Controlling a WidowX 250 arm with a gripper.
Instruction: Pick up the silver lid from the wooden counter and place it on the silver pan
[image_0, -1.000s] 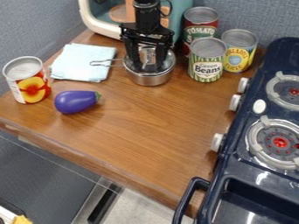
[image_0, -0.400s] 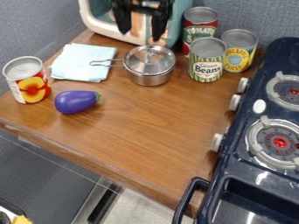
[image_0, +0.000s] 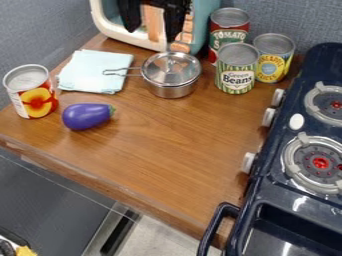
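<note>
Steel lidded pot (image_0: 171, 75): upper centre of the frame, below the pincer (image_0: 153, 35), fingers apart. Brown desk (image_0: 167, 145) surface extends from pot to front edge, lower left.

The tool (image_0: 153, 27) hangs downward, its fingers apart.

Bright, even light with small glints on metal (image_0: 172, 70).

Four cans (image_0: 235, 71), one eggplant (image_0: 86, 116), one lidded pot (image_0: 170, 76), one cloth (image_0: 95, 71), two burners (image_0: 320, 163)
</note>
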